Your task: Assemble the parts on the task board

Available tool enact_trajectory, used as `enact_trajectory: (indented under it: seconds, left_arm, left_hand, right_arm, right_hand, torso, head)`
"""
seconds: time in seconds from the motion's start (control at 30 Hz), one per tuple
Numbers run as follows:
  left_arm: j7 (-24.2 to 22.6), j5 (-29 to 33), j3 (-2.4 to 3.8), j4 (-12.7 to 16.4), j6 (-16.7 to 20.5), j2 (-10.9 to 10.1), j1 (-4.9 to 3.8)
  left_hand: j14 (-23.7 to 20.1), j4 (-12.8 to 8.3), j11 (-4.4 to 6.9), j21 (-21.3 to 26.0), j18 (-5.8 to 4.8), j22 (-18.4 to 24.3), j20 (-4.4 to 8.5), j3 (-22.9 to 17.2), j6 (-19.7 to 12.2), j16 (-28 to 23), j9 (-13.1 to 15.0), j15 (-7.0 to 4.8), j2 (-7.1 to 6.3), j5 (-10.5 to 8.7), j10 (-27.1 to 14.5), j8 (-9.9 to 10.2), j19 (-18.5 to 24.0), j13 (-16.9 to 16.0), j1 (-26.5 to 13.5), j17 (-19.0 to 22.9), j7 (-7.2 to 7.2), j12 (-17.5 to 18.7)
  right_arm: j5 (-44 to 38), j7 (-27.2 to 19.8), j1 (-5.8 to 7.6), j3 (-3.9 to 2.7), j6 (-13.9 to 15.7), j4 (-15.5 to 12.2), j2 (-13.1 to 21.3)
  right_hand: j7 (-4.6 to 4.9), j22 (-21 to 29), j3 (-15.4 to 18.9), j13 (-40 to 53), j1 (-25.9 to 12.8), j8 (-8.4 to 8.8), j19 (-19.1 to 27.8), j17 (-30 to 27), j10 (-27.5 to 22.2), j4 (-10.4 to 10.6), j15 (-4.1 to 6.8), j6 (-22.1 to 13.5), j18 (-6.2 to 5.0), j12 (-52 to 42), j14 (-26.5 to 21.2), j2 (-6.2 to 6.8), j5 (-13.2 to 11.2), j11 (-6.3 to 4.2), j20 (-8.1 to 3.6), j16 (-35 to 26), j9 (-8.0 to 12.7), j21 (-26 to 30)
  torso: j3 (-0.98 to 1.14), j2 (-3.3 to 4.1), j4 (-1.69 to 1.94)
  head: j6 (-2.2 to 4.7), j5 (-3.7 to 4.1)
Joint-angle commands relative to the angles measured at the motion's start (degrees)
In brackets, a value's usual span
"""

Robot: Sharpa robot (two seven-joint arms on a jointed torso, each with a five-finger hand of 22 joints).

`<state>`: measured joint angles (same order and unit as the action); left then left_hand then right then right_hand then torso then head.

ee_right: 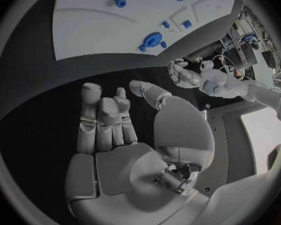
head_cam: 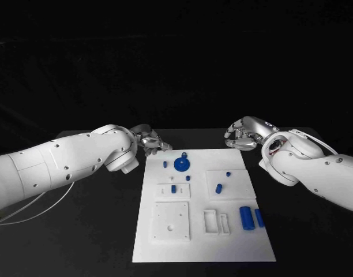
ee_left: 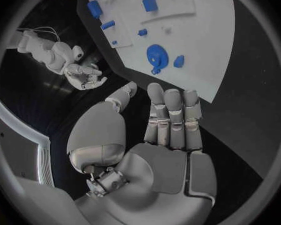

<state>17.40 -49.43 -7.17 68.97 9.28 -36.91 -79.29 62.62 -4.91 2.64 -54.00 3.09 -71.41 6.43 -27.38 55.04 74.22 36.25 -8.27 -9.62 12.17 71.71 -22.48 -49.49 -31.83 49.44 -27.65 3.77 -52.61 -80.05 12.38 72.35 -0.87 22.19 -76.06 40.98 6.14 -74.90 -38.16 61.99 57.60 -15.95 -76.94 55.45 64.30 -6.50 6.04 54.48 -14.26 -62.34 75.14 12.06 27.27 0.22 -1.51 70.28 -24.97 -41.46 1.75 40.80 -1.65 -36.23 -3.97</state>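
- Parts: small blue pieces on the task board, between and ahead of both robot hands; likely light, rigid, smooth, so pinch their sides.
- Left robot hand, right robot hand: empty, fingers apart.

No readable text, label, brand, number or sign can be made out on the task board, on the blue parts, or on either arm and hand.
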Motion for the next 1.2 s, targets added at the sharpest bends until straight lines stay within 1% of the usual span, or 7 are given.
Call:
enact_trajectory:
  seconds: [0.03, 0.3, 0.37, 0.43, 0.5, 0.7, 1.2]
  left_arm:
    - [0.60, -0.49, 0.05, -3.03, -7.37, 1.47, -0.67]
    - [1.61, -0.65, 0.07, -10.60, -13.87, 5.05, -1.32]
    - [1.86, -0.71, 0.07, -11.98, -14.55, 5.86, -1.33]
    - [1.72, -0.73, 0.07, -13.10, -14.46, 6.49, -1.33]
    - [1.75, -1.68, 0.07, -14.38, -14.76, 7.31, -1.33]
    - [1.09, -2.88, 0.07, -18.37, -19.51, 9.28, -1.31]
    - [0.35, -1.20, 0.05, -24.26, -24.66, 12.82, -1.12]
  left_hand:
    - [-0.64, 0.08, -0.33, 0.69, -1.20, 0.21, 5.85, 0.15, -0.83, -0.69, -0.29, 0.37, 0.36, -0.71, -0.57, 0.51, 0.63, 0.30, -0.71, 0.25, 0.37, 0.81]
    - [-1.95, 1.47, -1.13, 1.91, -1.76, 0.34, 5.59, 0.04, -2.79, -1.78, -0.82, 1.26, 0.40, -1.84, -1.74, 1.52, 1.84, 0.73, -2.24, 0.50, 1.18, 2.29]
    - [-2.53, 2.20, -1.37, 2.31, -1.92, 0.29, 5.49, 0.22, -3.25, -2.08, -0.92, 1.61, 0.48, -4.80, -2.23, 1.71, 2.37, 0.79, -3.04, 0.52, 1.44, 2.69]
    - [-2.70, 2.61, -1.47, 2.48, -1.97, 0.23, 5.46, 0.19, -3.48, -2.12, -0.97, 1.70, 0.27, -6.10, -2.35, 1.80, 2.56, 0.76, -3.28, 0.47, 1.51, 2.81]
    - [-2.81, 4.42, -1.27, 2.68, -1.96, 0.20, 5.46, 0.49, -2.54, -2.10, -0.73, 1.73, -0.97, -9.28, -2.38, 1.21, 2.65, 0.70, -5.06, 0.39, 1.26, 2.88]
    - [-2.95, 6.96, -0.89, 2.71, -1.78, -0.09, 5.60, 0.02, -1.57, -1.92, -0.49, 1.55, -2.05, -9.34, -2.37, 0.64, 2.66, 0.50, -5.91, 0.15, 0.88, 2.97]
    - [-3.39, 6.59, -0.90, 2.97, -1.96, -0.73, 5.48, 1.65, -1.17, -2.04, -0.59, 1.67, 1.99, -9.01, -2.74, 0.59, 3.15, 0.19, -4.31, -0.03, 0.86, 3.28]
  right_arm:
    - [0.77, -0.52, 0.00, -0.04, -0.25, 0.07, -0.17]
    - [0.78, -0.35, 0.00, -0.04, -0.56, 0.20, -0.26]
    - [0.78, -0.30, 0.00, -0.04, -0.81, 0.20, -0.27]
    - [0.78, -0.29, 0.00, -0.04, -0.87, 0.20, -0.31]
    - [0.78, -0.31, 0.00, -0.04, -0.85, 0.21, -0.36]
    - [0.79, -0.32, 0.00, -0.05, -1.14, 0.08, -0.50]
    - [0.92, -0.41, 0.01, -0.05, -2.53, 0.18, -1.09]
  right_hand:
    - [1.03, -0.76, 0.26, -0.06, -0.36, 0.31, -0.24, 0.09, 0.02, 0.01, -0.34, -1.43, -0.74, -0.13, 0.09, 0.01, -0.37, 0.40, -0.35, -0.23, 0.10, 0.28]
    - [1.09, -0.76, 0.37, -0.07, -0.50, 0.38, -0.23, 0.10, 0.00, 0.16, -0.39, -1.60, -0.74, -0.15, 0.10, 0.01, -0.48, 0.45, -0.34, -0.23, 0.13, 0.31]
    - [1.10, -0.76, 0.40, -0.08, -0.56, 0.39, -0.23, 0.11, -0.01, 0.25, -0.40, -1.62, -0.74, -0.15, 0.10, -0.01, -0.45, 0.46, -0.34, -0.24, 0.13, 0.32]
    - [1.10, -0.76, 0.41, -0.08, -0.59, 0.38, -0.23, 0.11, -0.02, 0.29, -0.41, -1.61, -0.74, -0.15, 0.10, -0.03, -0.44, 0.47, -0.33, -0.24, 0.12, 0.33]
    - [1.10, -0.76, 0.42, -0.08, -0.61, 0.37, -0.23, 0.11, -0.02, 0.32, -0.41, -1.60, -0.74, -0.15, 0.10, -0.04, -0.43, 0.47, -0.33, -0.24, 0.12, 0.33]
    - [1.11, -0.76, 0.42, -0.09, -0.64, 0.36, -0.22, 0.11, -0.03, 0.37, -0.41, -1.60, -0.74, -0.16, 0.10, -0.06, -0.38, 0.47, -0.33, -0.24, 0.12, 0.34]
    - [1.08, -0.77, 0.41, -0.10, -0.61, 0.27, -0.22, 0.12, -0.05, 0.46, -0.40, -1.47, -0.74, -0.17, 0.09, -0.19, -0.18, 0.46, -0.35, -0.25, 0.07, 0.36]
  torso:
    - [-0.10, 0.14, -0.12]
    - [-0.03, 0.12, -0.04]
    - [-0.04, 0.15, -0.05]
    - [-0.06, 0.16, -0.06]
    - [-0.06, 0.18, -0.06]
    - [-0.09, 0.25, -0.12]
    - [-0.02, 0.25, -0.19]
  head:
    - [0.04, 0.09]
    - [-0.13, 0.29]
    - [-0.17, 0.33]
    - [-0.17, 0.33]
    - [-0.14, 0.36]
    - [-0.13, 0.28]
    - [-0.44, 0.28]
